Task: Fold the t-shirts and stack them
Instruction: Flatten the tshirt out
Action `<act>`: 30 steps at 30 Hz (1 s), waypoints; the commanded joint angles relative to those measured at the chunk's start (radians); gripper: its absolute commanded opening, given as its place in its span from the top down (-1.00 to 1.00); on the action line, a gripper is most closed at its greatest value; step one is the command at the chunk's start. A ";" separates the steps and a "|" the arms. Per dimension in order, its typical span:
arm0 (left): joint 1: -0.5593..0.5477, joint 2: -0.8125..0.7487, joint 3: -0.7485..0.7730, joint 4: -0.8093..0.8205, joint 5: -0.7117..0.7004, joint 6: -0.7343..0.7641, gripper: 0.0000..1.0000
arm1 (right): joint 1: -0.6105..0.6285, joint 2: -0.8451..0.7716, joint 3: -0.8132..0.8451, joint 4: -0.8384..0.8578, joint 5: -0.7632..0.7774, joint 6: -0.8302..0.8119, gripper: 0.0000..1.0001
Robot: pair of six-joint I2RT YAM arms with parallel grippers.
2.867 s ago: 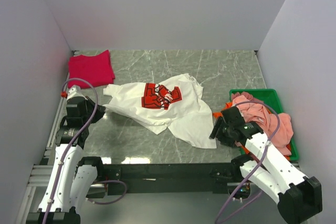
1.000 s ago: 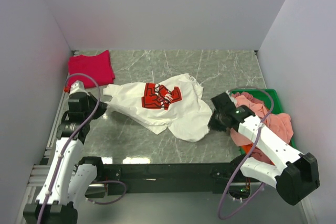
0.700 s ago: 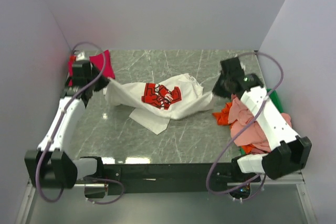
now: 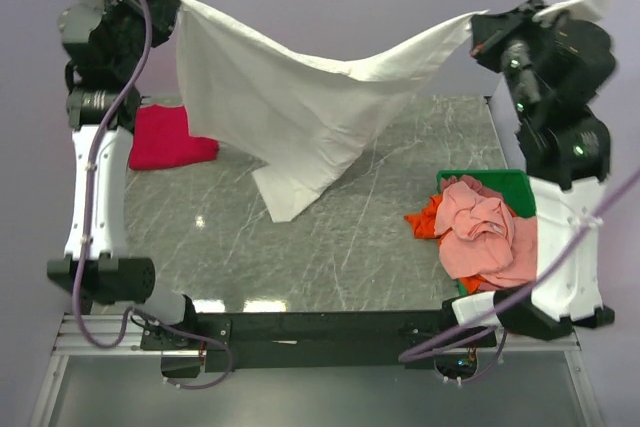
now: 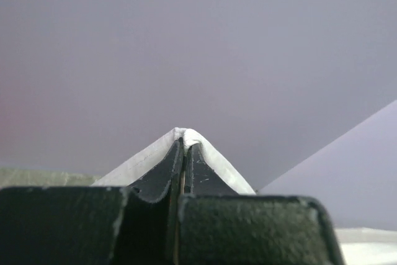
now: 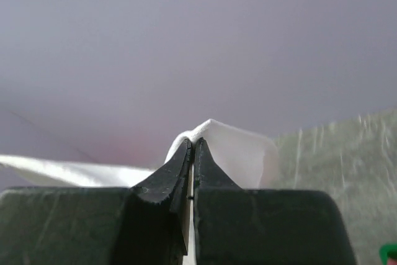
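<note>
The gray table (image 4: 350,237) is the biggest thing here. Above it hangs the big white shirt (image 4: 290,112). It is held up high by two corners, one at each side. It sags in the middle, and one long end drops down and seems to reach the table. I think it is held like this so the cloth can open out and hang loose. That would make it easier to lay down smooth for folding. No print shows on the side we can see.

At the right edge sits a green bin (image 4: 505,182). A pink shirt (image 4: 485,227) is heaped on it, and an orange shirt (image 4: 425,215) pokes out beside it. Both are bunched up, so they are not folded yet.

At the far left a red shirt (image 4: 165,137) lies flat on the table, well apart from the bin. It looks folded, maybe the start of the stack.

The left gripper (image 4: 170,5) is pinched tight on the left corner of the white shirt. Its wrist view shows the cloth squeezed between the two fingers. The right gripper (image 4: 480,35) is clamped on the other corner in the same way.
</note>
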 commanded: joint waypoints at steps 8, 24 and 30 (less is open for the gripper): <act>0.005 -0.479 -0.217 0.134 -0.072 0.098 0.99 | -0.004 -0.244 0.080 0.271 0.017 -0.148 1.00; -0.009 -0.521 -0.386 0.089 0.007 0.012 0.99 | -0.004 -0.235 -0.039 0.248 0.040 -0.186 1.00; -0.009 -0.355 -0.414 0.100 0.034 0.016 0.99 | -0.006 -0.088 -0.073 0.259 0.075 -0.239 1.00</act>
